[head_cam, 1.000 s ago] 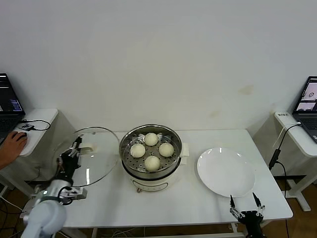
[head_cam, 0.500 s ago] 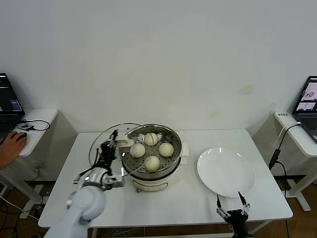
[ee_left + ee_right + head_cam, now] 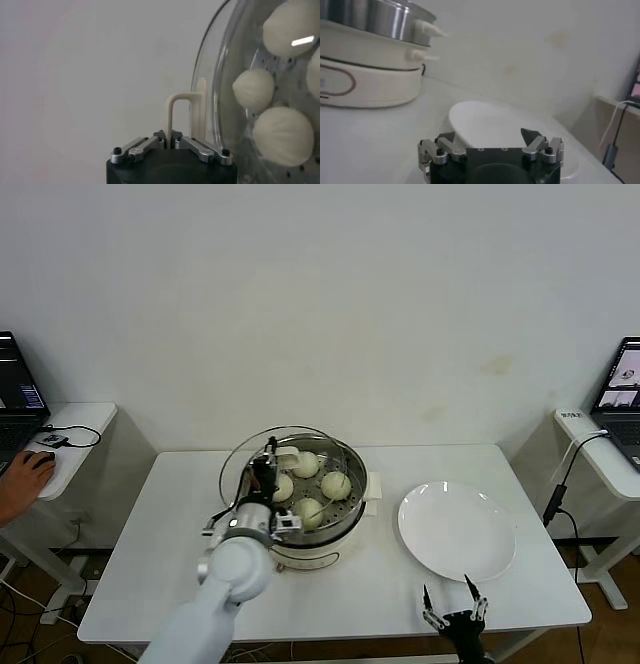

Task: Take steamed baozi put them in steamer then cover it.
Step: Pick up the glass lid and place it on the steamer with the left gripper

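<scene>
The steamer [image 3: 341, 530] stands mid-table with steamed baozi [image 3: 336, 484] lying in its perforated basket. Over its left half hangs the tilted glass cover [image 3: 240, 469], overlapping the rim. My left gripper [image 3: 268, 471] is shut on the cover's cream handle [image 3: 287, 455]. In the left wrist view the jaws of that gripper [image 3: 170, 142] pinch the cream handle loop [image 3: 180, 106], and baozi [image 3: 254, 89] show through the glass cover [image 3: 220, 70]. My right gripper [image 3: 452, 606] stays open and holds nothing at the table's front edge, near the plate; it also shows in the right wrist view [image 3: 490, 134].
A flat white plate [image 3: 456, 531] lies to the right of the steamer, and it shows ahead of the right gripper [image 3: 485, 117]. Side tables with laptops [image 3: 15, 389] flank the white table [image 3: 150, 564]. A person's hand [image 3: 22, 476] rests on the left one.
My left gripper has carried the cover rightwards from the table's left side to above the steamer's left half. The right gripper has drifted left along the front edge.
</scene>
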You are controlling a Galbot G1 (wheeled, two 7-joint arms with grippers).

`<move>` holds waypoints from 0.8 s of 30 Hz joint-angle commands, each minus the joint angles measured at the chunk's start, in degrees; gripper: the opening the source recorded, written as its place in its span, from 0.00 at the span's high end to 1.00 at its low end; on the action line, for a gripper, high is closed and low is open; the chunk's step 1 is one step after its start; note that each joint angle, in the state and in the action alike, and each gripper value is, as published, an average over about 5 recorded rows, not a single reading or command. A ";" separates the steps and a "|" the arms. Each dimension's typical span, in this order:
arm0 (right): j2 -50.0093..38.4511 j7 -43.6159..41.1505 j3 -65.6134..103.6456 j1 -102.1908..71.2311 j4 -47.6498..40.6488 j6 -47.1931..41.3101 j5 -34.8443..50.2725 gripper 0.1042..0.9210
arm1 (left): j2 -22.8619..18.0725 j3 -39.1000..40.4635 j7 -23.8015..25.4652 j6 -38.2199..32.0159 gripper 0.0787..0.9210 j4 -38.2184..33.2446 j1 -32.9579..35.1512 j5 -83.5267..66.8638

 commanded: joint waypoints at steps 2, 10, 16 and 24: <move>0.21 0.08 -0.52 -0.27 -0.56 0.19 -1.61 0.12 | -6.67 3.51 3.47 1.61 0.92 4.60 -3.31 8.65; 0.01 0.09 -0.59 -0.56 -0.91 0.39 -1.79 0.12 | -6.83 3.80 2.72 0.47 0.92 6.72 -2.61 11.16; -0.11 0.02 -0.70 -0.59 -1.08 0.41 -1.97 0.12 | -7.49 3.52 2.47 0.29 0.92 7.50 -2.48 11.39; -0.03 0.03 -0.93 -0.65 -1.30 0.35 -2.29 0.12 | -7.78 3.29 2.32 0.09 0.92 7.91 -2.31 11.38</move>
